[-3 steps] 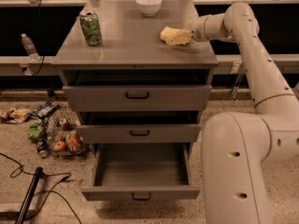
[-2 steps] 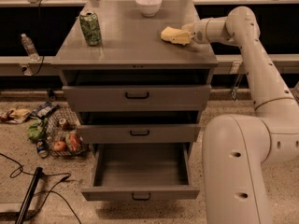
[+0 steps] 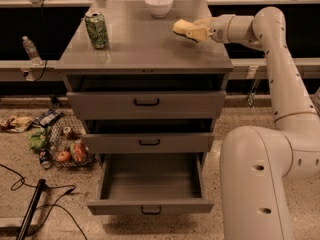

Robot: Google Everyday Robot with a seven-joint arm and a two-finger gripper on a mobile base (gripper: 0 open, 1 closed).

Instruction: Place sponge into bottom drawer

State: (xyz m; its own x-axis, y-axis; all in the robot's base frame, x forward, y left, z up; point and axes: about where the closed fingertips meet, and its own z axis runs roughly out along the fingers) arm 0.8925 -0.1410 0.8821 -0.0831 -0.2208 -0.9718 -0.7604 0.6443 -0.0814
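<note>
The pale-yellow sponge point(image 3: 182, 27) is held in my cream gripper point(image 3: 192, 30), which is shut on it and holds it slightly above the right part of the cabinet top point(image 3: 140, 44). The arm reaches in from the right. The bottom drawer point(image 3: 150, 184) is pulled open far out, grey and empty, with a small black handle on its low front panel. It sits well below and in front of the gripper.
A green can point(image 3: 97, 30) stands at the top's left and a white bowl point(image 3: 158, 5) at the back. The two upper drawers point(image 3: 146, 104) are slightly ajar. Litter and a wire basket point(image 3: 65, 146) lie on the floor to the left.
The gripper has lifted the sponge off the cabinet top and drawn it slightly up and back.
</note>
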